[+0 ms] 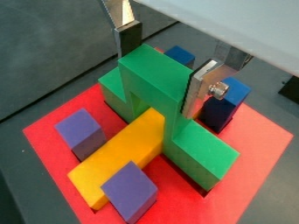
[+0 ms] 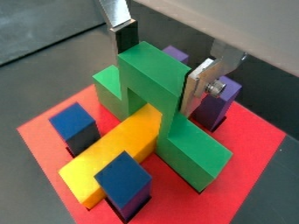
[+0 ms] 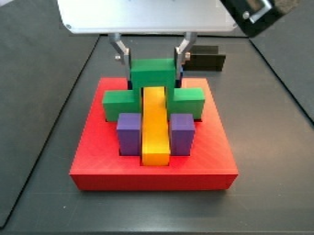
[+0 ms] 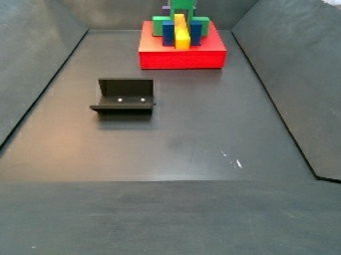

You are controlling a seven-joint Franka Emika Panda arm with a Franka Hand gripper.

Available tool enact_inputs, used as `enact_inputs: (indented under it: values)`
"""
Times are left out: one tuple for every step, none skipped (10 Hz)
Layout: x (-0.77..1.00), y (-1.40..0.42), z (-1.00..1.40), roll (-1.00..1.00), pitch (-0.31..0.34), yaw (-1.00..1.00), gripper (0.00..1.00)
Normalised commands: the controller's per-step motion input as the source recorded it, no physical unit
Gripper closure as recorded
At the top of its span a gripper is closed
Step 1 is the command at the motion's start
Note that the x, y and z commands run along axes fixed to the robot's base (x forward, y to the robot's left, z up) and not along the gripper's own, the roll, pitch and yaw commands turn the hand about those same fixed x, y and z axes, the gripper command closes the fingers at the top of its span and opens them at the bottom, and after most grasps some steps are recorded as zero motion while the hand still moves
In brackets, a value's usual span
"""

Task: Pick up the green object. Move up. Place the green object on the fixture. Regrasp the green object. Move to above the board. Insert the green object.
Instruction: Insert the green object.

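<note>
Green object [image 1: 158, 96] not yet fully seated in the board [image 3: 153, 170]; insertion isn't done.
I see the gripper [image 1: 162, 63] straddling it, fingers apparently clamped; release remains.

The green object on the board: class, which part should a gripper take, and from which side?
Take the green object's raised top lobe from above, fingers on its two flat side faces. The gripper straddles it there now; the yellow bar and blocks crowd its lower lobes on the board.

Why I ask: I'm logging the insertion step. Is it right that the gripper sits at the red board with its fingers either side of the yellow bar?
Not quite. In a side view the gripper over the red board has its fingers either side of the green object; the yellow bar lies free in front.
</note>
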Motion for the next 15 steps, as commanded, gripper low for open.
enact_inputs:
  values:
    - [0.03,0.0,-0.07,0.0,0.001,-0.03,1.0]
    - [0.03,-0.1,0.0,0.0,0.0,0.0,1.0]
    - [0.01,-0.1,0.0,0.0,0.0,-0.04,1.0]
    - [0.0,0.0,-0.13,0.0,0.0,-0.08,1.0]
    - [0.01,0.0,-0.09,-0.02,0.0,-0.09,1.0]
    - [0.06,0.0,-0.03,-0.05,0.0,-0.1,1.0]
    - [0.12,0.0,-0.04,-0.09,0.0,-0.1,1.0]
    - [0.07,0.01,-0.27,-0.09,-0.017,-0.08,1.0]
    - [0.13,0.03,-0.31,-0.1,-0.016,-0.07,1.0]
    - [0.16,0.01,-0.36,-0.1,-0.017,-0.07,1.0]
    - [0.13,0.0,-0.38,-0.06,-0.019,-0.05,1.0]
    - [0.03,0.0,-0.51,0.0,-0.051,-0.03,1.0]
    - [0.0,0.0,-0.68,0.0,-0.033,-0.04,1.0]
    - [0.0,0.0,-0.65,0.01,-0.003,-0.05,1.0]
    - [0.0,0.0,0.0,-0.01,0.0,0.0,1.0]
